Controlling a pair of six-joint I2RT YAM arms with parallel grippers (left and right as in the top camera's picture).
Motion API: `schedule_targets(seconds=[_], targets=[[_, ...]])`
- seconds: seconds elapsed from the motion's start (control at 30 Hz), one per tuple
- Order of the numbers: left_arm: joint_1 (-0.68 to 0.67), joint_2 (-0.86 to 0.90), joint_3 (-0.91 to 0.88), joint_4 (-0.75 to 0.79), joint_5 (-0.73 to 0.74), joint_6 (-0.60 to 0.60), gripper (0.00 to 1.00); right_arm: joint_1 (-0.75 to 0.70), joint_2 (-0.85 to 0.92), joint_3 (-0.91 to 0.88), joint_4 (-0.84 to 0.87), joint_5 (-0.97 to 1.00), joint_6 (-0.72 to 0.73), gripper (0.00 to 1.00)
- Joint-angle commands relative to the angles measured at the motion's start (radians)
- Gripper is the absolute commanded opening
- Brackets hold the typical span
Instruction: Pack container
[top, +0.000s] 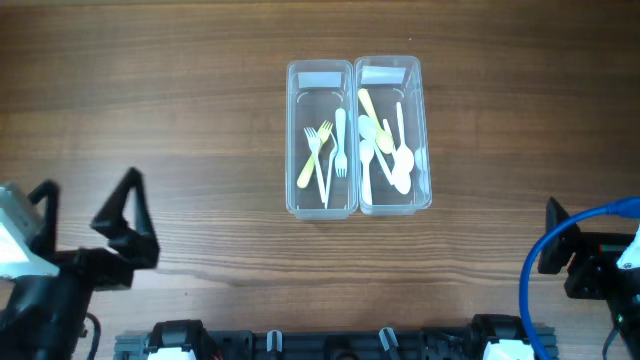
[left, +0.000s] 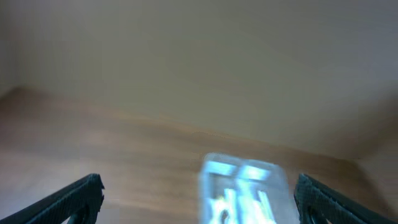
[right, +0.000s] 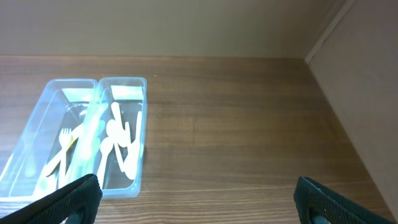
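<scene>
Two clear plastic containers stand side by side at the table's middle. The left container (top: 296, 140) holds forks (top: 322, 158), yellow and white. The right container (top: 424, 140) holds spoons. Both show in the right wrist view (right: 135, 180) and, blurred, in the left wrist view (left: 244, 186). My left gripper (top: 90, 215) (left: 198, 202) is open and empty at the front left, well away from the containers. My right gripper (right: 198, 199) is open and empty at the front right; in the overhead view only part of that arm (top: 590, 265) shows.
The wooden table (top: 150, 110) bears only the two containers. A blue cable (top: 545, 240) loops at the right arm. A wall edge (right: 329, 31) rises at the table's far right side.
</scene>
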Motion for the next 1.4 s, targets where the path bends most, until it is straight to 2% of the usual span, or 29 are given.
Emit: schedule_targets(seconds=[0.0, 0.23, 0.4, 0.53, 0.63, 0.73, 0.97, 1.07, 1.2, 1.37], targets=[[0.006, 0.005, -0.003, -0.009, 0.114, 0.035, 1.0, 0.003, 0.008, -0.003, 0.0, 0.021, -0.005, 1.0], [0.006, 0.008, -0.003, 0.059, 0.061, 0.035, 1.0, 0.003, 0.008, -0.003, 0.0, 0.021, -0.005, 1.0], [0.005, 0.01, -0.006, 0.082, -0.052, 0.035, 1.0, 0.003, 0.008, -0.003, 0.0, 0.021, -0.005, 1.0], [0.011, 0.008, -0.045, 0.082, -0.131, 0.035, 1.0, 0.003, 0.008, -0.003, 0.0, 0.021, -0.005, 1.0], [0.044, -0.009, -0.11, 0.095, -0.132, 0.034, 1.0, 0.003, 0.008, -0.003, 0.0, 0.021, -0.005, 1.0], [0.082, -0.053, -0.225, 0.163, -0.127, 0.026, 1.0, 0.003, 0.008, -0.003, 0.0, 0.021, -0.005, 1.0], [0.107, -0.246, -0.684, 0.534, -0.127, -0.031, 1.0, 0.003, 0.008, -0.003, 0.0, 0.021, -0.005, 1.0], [0.103, -0.354, -0.908, 0.681, -0.128, -0.13, 1.0, 0.003, 0.008, -0.003, 0.0, 0.021, -0.005, 1.0], [0.074, -0.454, -1.083, 0.747, -0.128, -0.177, 1.0, 0.003, 0.008, -0.003, 0.0, 0.021, -0.005, 1.0], [0.047, -0.575, -1.264, 0.796, -0.131, -0.179, 1.0, 0.003, 0.008, -0.003, 0.0, 0.021, -0.005, 1.0]])
